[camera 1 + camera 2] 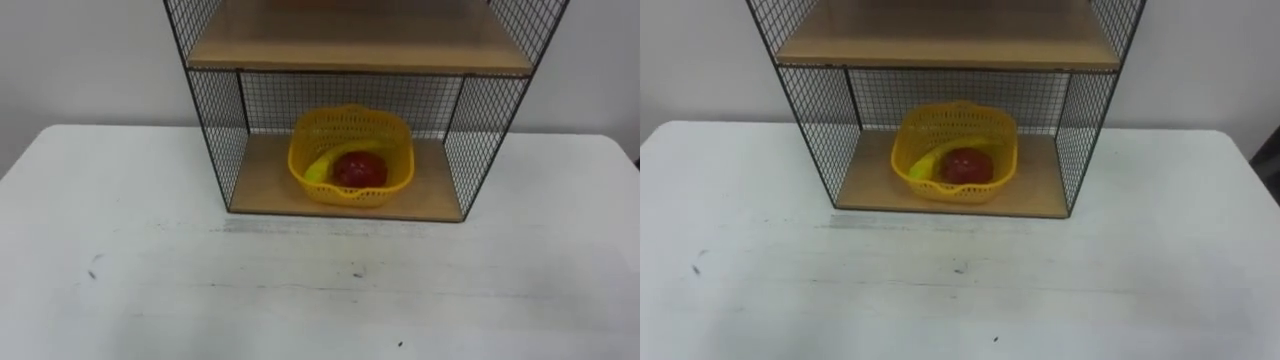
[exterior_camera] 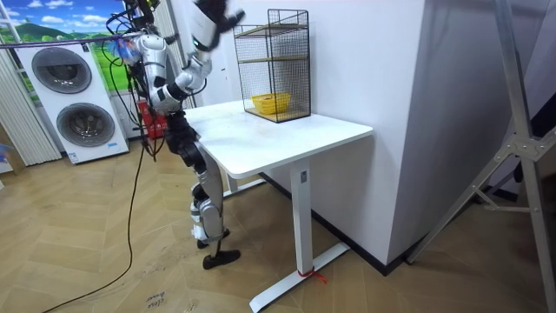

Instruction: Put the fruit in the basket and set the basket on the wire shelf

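i judge task near done: yellow basket (image 1: 351, 155) sits on lower board of wire shelf (image 1: 215, 150), red fruit (image 1: 359, 168) and banana (image 1: 322, 168) inside. right hand (image 2: 224, 16) raised, basket well below and beyond it; fingers open. next: lower arm clear of shelf, no knock to bench (image 1: 150, 280).

A yellow perforated plastic basket (image 1: 396, 140) stands upright on the lowest level of the black wire-mesh shelf (image 1: 222, 150), about midway between its side walls, near the front edge. Inside lie a round red apple (image 1: 359, 168) and, touching its left side, a yellow banana (image 1: 318, 168).
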Robot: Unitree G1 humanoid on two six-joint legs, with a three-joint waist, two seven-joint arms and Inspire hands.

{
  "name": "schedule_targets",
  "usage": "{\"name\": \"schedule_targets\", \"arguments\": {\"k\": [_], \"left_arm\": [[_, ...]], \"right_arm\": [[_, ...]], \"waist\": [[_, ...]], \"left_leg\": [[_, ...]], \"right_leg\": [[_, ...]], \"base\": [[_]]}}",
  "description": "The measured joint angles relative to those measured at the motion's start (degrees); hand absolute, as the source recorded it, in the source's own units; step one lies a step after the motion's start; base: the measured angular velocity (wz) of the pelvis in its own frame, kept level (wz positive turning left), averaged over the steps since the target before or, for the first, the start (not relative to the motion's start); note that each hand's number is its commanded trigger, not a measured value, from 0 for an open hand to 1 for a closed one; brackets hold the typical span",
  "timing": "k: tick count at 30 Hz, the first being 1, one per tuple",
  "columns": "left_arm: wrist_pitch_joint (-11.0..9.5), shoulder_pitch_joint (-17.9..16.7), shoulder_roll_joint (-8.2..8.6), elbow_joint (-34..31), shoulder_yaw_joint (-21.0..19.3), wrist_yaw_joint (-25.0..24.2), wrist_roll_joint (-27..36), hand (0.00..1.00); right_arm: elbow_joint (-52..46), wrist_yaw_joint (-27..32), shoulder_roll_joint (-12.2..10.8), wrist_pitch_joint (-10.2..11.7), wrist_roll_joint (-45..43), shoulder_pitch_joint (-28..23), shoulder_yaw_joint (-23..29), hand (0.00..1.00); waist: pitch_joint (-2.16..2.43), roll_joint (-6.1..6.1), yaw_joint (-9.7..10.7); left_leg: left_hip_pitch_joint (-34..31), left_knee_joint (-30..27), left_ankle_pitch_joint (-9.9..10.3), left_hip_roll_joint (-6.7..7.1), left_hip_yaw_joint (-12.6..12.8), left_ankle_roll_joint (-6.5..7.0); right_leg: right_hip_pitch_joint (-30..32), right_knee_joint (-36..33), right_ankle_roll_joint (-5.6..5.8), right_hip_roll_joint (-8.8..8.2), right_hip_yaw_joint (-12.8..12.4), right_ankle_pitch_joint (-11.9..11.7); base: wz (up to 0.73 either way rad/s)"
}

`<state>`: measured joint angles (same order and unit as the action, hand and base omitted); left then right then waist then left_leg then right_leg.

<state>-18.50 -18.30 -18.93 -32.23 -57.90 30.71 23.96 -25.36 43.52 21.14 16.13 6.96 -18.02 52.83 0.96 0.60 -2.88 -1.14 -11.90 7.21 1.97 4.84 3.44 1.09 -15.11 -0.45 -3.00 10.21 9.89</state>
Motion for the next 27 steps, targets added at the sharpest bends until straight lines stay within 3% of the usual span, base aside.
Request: {"name": "schedule_targets", "arguments": {"k": [2, 4, 5, 7, 11, 14, 18, 20, 22, 27], "left_arm": [[-2.8, -0.1, -3.62, 0.9, -6.2, 8.4, 0.0, 0.0], [-4.1, -0.8, -6.11, 4.8, -10.0, 14.2, 0.5, 0.0], [-4.3, -1.7, -7.71, 9.1, -12.2, 18.1, 2.0, 0.0], [-3.7, -3.5, -9.46, 17.0, -13.4, 23.2, 5.1, 0.0], [-1.2, -7.1, -8.84, 29.8, -10.7, 30.6, 15.3, 0.0], [-0.6, -8.5, -6.56, 39.1, -4.2, 33.7, 22.5, 0.0], [0.0, -8.1, -3.84, 51.9, 6.0, 32.4, 33.0, 0.0], [0.8, -8.0, -0.82, 59.2, 10.2, 31.4, 41.7, 0.0], [0.8, -7.9, 1.93, 63.2, 11.0, 30.9, 45.2, 0.0], [0.8, -7.4, 5.02, 72.5, 11.5, 28.6, 49.5, 0.0]], "right_arm": [[0.4, 6.4, 2.2, 2.0, 0.3, -0.1, 5.7, 0.0], [2.9, 11.2, 5.0, 3.0, 2.7, -0.7, 8.8, 0.0], [5.7, 13.7, 6.9, 3.3, 5.3, -1.4, 10.2, 0.0], [10.7, 16.4, 7.7, 2.6, 9.2, -3.1, 11.7, 0.0], [21.7, 19.6, 7.3, -1.0, 22.4, -7.0, 10.9, 0.0], [30.5, 20.7, 4.2, -1.7, 29.5, -8.6, 5.0, 0.0], [43.4, 18.4, -1.0, -2.5, 40.7, -9.0, -3.6, 0.0], [53.1, 16.4, -4.6, -3.1, 50.1, -8.8, -7.2, 0.0], [60.4, 15.3, -7.1, -3.1, 55.6, -8.8, -9.1, 0.0], [70.8, 12.5, -10.8, -3.1, 61.3, -8.9, -11.6, 0.0]], "waist": [[0.17, 0.46, -0.2], [0.14, 0.64, -0.4], [0.11, 0.67, -0.5], [0.1, 0.76, -0.4], [0.11, 0.98, -0.3], [0.04, 0.92, 0.0], [0.03, 0.79, -0.4], [0.03, 0.48, -0.4], [0.12, 0.49, -0.4], [0.1, 0.53, -0.4]], "left_leg": [[-0.9, -1.4, 0.6, 0.02, -0.4, -0.22], [-1.2, -1.9, 0.9, -0.01, -0.6, -0.31], [-1.3, -1.8, 0.9, -0.04, -0.7, -0.33], [-1.7, -1.9, 1.0, -0.02, -0.9, -0.29], [-3.7, -2.5, 1.1, 0.25, -1.5, -0.14], [-5.0, -2.9, 1.1, 0.69, -2.3, -0.2], [-4.9, -2.9, 1.1, 0.61, -2.1, -0.22], [-4.3, -2.9, 1.3, 0.52, -2.0, 0.06], [-4.1, -2.9, 1.6, 0.57, -2.0, 0.24], [-3.7, -2.7, 1.8, 0.77, -2.0, 0.29]], "right_leg": [[1.0, -1.5, -0.14, -0.28, 0.4, 1.0], [1.0, -2.0, -0.32, -0.44, 1.0, 1.4], [1.1, -2.0, -0.33, -0.36, 0.9, 1.4], [1.4, -2.0, -0.37, -0.41, 1.2, 1.5], [3.3, -3.0, -0.29, -0.66, 1.2, 1.9], [4.1, -3.5, 0.0, -0.97, 1.6, 2.2], [3.9, -3.2, 0.3, -0.95, 1.5, 1.7], [3.0, -2.5, 0.05, -0.92, 1.6, 1.7], [2.9, -2.5, 0.08, -0.94, 1.5, 1.8], [2.9, -2.9, 0.27, -1.07, 1.0, 1.9]], "base": [[0.09], [0.06], [0.0], [0.06], [0.1], [0.1], [0.01], [0.0], [0.0], [-0.04]]}}
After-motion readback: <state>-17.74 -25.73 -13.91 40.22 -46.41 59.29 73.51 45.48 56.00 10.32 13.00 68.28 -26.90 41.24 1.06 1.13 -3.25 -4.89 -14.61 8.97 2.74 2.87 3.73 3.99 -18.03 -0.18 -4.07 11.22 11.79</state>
